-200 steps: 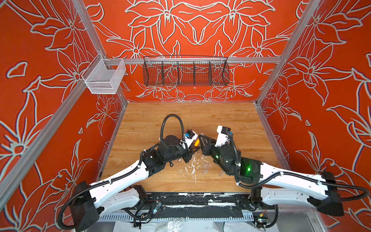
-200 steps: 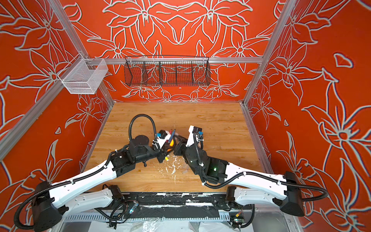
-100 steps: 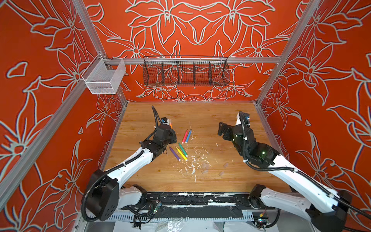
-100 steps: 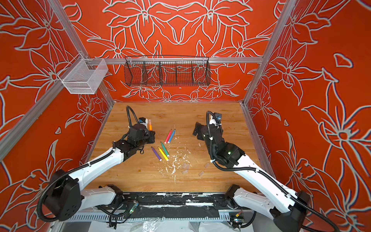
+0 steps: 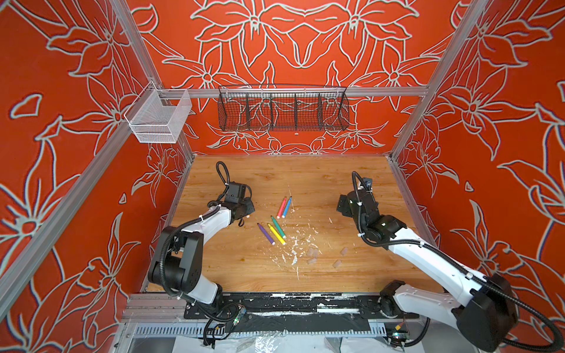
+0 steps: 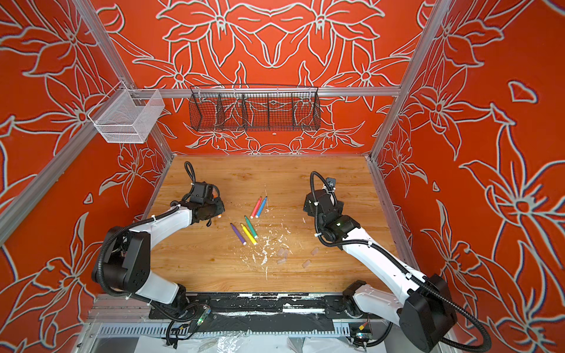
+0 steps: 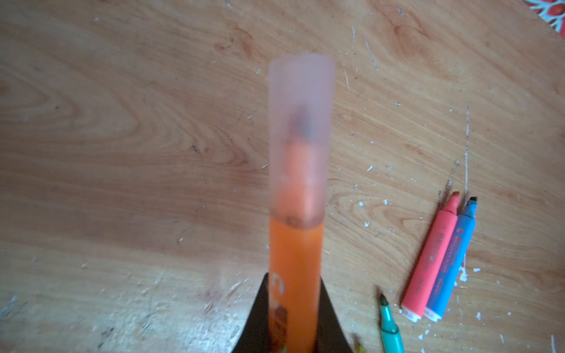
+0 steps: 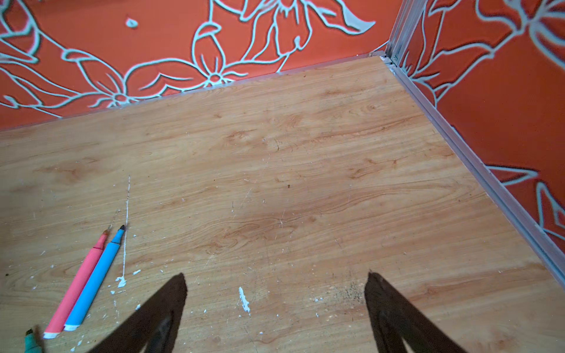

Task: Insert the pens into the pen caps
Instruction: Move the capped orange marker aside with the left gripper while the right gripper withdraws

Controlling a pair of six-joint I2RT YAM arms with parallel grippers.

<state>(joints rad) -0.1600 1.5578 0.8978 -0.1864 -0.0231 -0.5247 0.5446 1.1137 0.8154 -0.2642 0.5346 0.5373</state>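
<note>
The orange pen [image 7: 295, 259] is clenched at its barrel by the left claw [image 7: 293, 293], and a translucent cap [image 7: 301, 137] is seen seated over its tip. The capped pen is held well apart from the patch of white flecks [image 5: 293, 247], toward the left arm's side of the bench [image 5: 305, 177]. The right claw [image 8: 275, 275] is spread wide with nothing in it, and is held well apart from the flecks on the opposite side.

Just behind the flecks, the green pen [image 5: 278, 226], yellow pen [image 5: 276, 233] and purple pen [image 5: 266, 233] are laid close together. The pink pen [image 5: 281, 207] and blue pen [image 5: 286, 207] are laid side by side farther back. Five loose caps [image 5: 310, 252], as far as can be counted, are scattered beside the flecks toward the right arm.

The step in hand is judged to be the setting down of the first finished pen. Next, the orange pen would have to be released away from the flecks. An uncapped pen and a loose cap would then have to be taken, one per claw, and lined up tip to mouth.
</note>
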